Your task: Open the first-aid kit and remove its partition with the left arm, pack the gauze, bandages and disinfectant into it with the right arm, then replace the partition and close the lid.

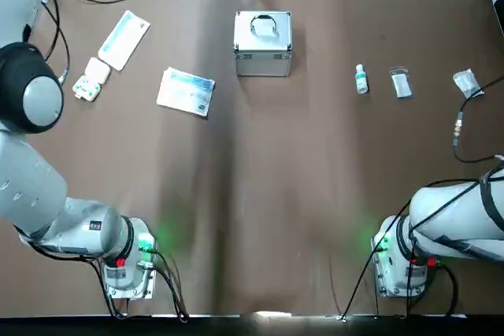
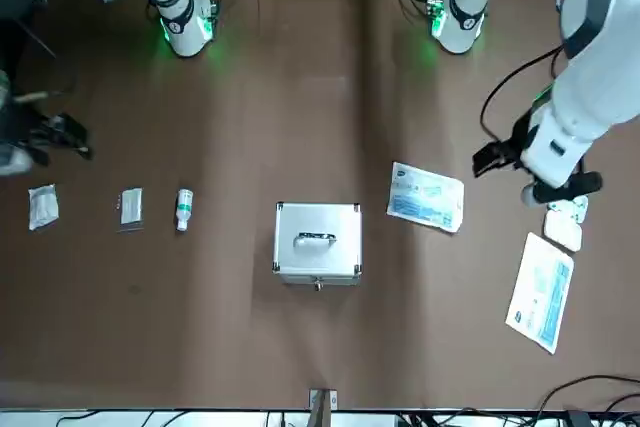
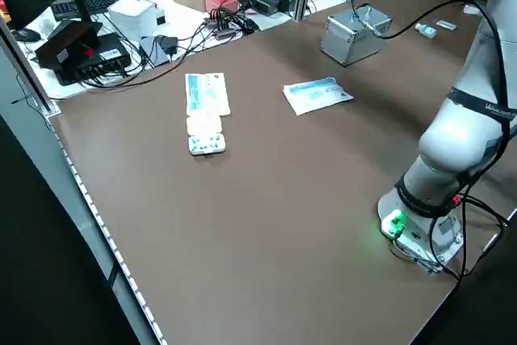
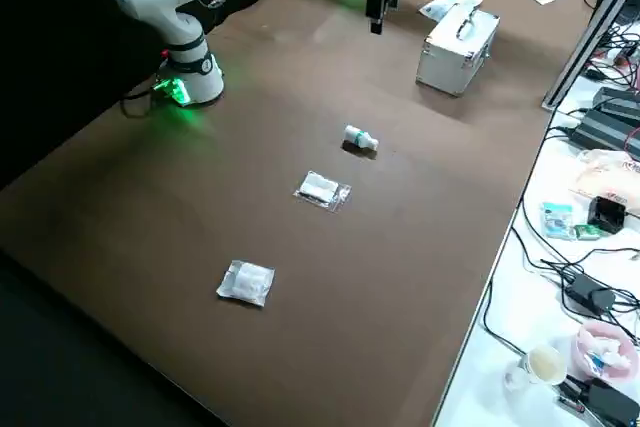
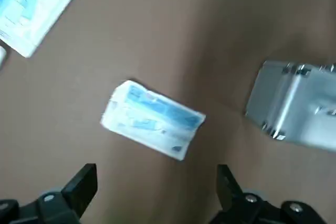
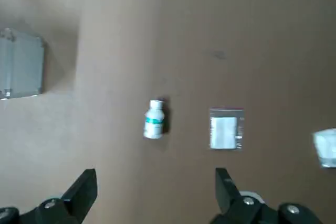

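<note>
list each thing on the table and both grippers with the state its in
case: lid closed, handle on top
bottle: capped, standing or lying unclear
small clear packet: lying flat, contents inside
other small packet: lying flat
blue-white packet: lying flat
long white-blue pouch: lying flat
left gripper: open, empty
right gripper: open, empty

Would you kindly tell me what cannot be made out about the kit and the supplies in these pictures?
- Partition and the inside of the silver case: hidden in every view by its closed lid.
- Wording on the small white bottle: too small in the right wrist view.
- Contents of the foil-like packet: too blurred to identify in the right side view.
</note>
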